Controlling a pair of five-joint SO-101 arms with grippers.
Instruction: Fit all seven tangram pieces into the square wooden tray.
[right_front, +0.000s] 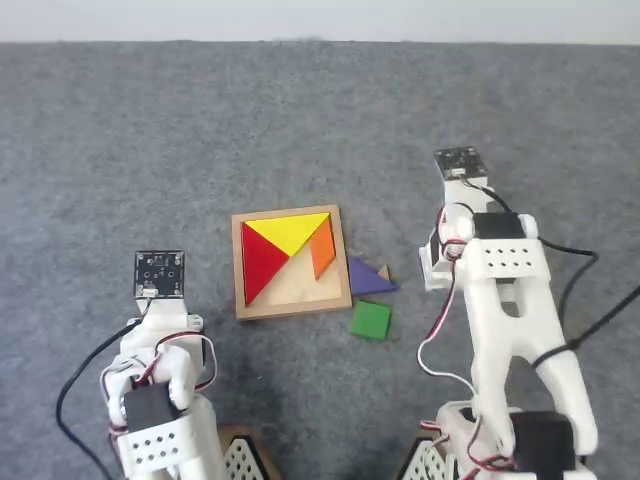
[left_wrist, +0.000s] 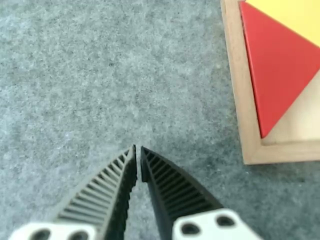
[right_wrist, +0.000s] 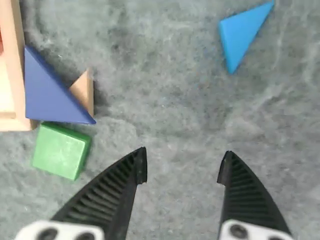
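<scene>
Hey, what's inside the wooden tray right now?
Inside the wooden tray lie a yellow triangle, a red triangle and an orange piece; the rest is bare floor. Whatever is beneath those three pieces is covered.

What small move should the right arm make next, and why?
Probably shift the open right gripper toward the green square and lower over it: it lies loose on the carpet outside the tray, close to the gripper, and part of the tray is bare.
</scene>
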